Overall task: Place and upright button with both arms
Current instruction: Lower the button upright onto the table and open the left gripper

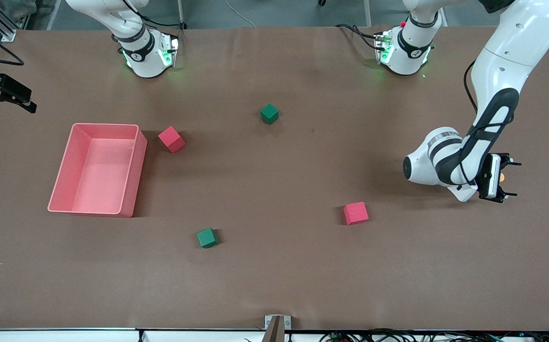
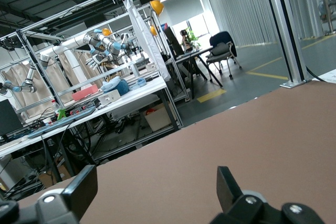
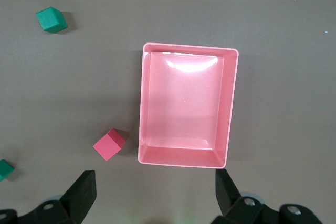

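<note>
Hanging low over the brown table at the left arm's end, the black two-finger left gripper is seen with fingers spread wide and nothing clamped; a small round orange cap, judged to be the push-button, shows between them. With the hand tilted sideways, the button could be knocked or tipped. The right gripper, likewise spread and empty, waits above the pink rectangular plastic bin, in which nothing lies.
</note>
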`<state>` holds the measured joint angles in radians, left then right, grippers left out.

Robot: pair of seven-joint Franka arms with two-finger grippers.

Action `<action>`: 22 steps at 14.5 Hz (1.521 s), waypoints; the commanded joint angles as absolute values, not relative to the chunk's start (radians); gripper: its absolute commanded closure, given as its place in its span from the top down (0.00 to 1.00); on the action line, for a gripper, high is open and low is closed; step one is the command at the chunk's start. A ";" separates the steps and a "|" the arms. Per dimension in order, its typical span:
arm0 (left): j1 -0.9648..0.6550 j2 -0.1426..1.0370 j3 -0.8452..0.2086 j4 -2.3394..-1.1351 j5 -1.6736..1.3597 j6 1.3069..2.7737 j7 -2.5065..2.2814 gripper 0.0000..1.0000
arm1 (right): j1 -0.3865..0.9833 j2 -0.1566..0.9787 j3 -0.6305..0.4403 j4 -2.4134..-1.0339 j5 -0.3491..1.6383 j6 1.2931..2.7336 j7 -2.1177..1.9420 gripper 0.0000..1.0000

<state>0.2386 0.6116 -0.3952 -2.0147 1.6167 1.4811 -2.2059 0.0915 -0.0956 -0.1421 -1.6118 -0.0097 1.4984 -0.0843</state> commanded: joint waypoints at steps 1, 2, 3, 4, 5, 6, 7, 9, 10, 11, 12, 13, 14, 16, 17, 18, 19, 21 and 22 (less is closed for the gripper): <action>0.255 0.546 -0.417 -1.999 1.540 1.557 -2.094 1.00 | 0.083 -0.109 -0.137 -1.628 0.006 1.505 -0.094 1.00; 0.264 0.522 -0.417 -1.993 1.522 1.590 -2.051 1.00 | 0.083 -0.110 -0.137 -1.628 0.006 1.503 -0.094 1.00; 0.273 0.497 -0.420 -1.990 1.500 1.623 -1.999 1.00 | 0.084 -0.110 -0.137 -1.628 0.006 1.503 -0.094 1.00; 0.276 0.474 -0.419 -1.980 1.471 1.658 -1.944 1.00 | 0.084 -0.110 -0.137 -1.628 0.006 1.503 -0.094 1.00; 0.282 0.460 -0.419 -1.962 1.441 1.687 -1.895 1.00 | 0.084 -0.110 -0.137 -1.628 0.006 1.503 -0.094 1.00; 0.285 0.445 -0.419 -1.945 1.405 1.706 -1.838 1.00 | 0.084 -0.109 -0.137 -1.628 0.006 1.503 -0.094 1.00; 0.285 0.437 -0.420 -1.918 1.355 1.716 -1.763 1.00 | 0.083 -0.110 -0.137 -1.628 0.006 1.503 -0.094 1.00; 0.285 0.414 -0.429 -1.858 1.225 1.744 -1.615 1.00 | 0.081 -0.110 -0.137 -1.628 0.006 1.503 -0.094 1.00; 0.285 0.405 -0.430 -1.817 1.139 1.752 -1.523 1.00 | 0.081 -0.110 -0.138 -1.628 0.006 1.503 -0.094 1.00; 0.285 0.394 -0.428 -1.780 1.062 1.753 -1.440 1.00 | 0.081 -0.110 -0.137 -1.628 0.006 1.503 -0.094 1.00; 0.282 0.387 -0.429 -1.735 0.978 1.752 -1.342 1.00 | 0.081 -0.110 -0.137 -1.628 0.006 1.503 -0.094 1.00; 0.281 0.379 -0.430 -1.688 0.888 1.747 -1.256 1.00 | 0.080 -0.110 -0.137 -1.628 0.006 1.502 -0.094 1.00; 0.281 0.367 -0.426 -1.645 0.785 1.744 -1.168 1.00 | 0.080 -0.110 -0.137 -1.628 0.006 1.502 -0.094 1.00; 0.284 0.344 -0.426 -1.592 0.631 1.724 -1.012 1.00 | 0.075 -0.109 -0.137 -1.628 0.006 1.503 -0.094 1.00; 0.285 0.333 -0.425 -1.585 0.561 1.712 -0.943 1.00 | 0.069 -0.109 -0.137 -1.626 0.006 1.505 -0.094 1.00; 0.290 0.319 -0.423 -1.575 0.505 1.704 -0.893 1.00 | 0.068 -0.109 -0.135 -1.625 0.006 1.506 -0.094 1.00; 0.304 0.305 -0.425 -1.574 0.448 1.686 -0.834 1.00 | 0.067 -0.109 -0.135 -1.624 0.006 1.506 -0.094 1.00; 0.311 0.272 -0.426 -1.569 0.358 1.671 -0.712 1.00 | 0.064 -0.109 -0.129 -1.623 0.006 1.508 -0.094 1.00; 0.311 0.259 -0.425 -1.568 0.319 1.658 -0.637 1.00 | 0.063 -0.109 -0.129 -1.623 0.006 1.508 -0.094 1.00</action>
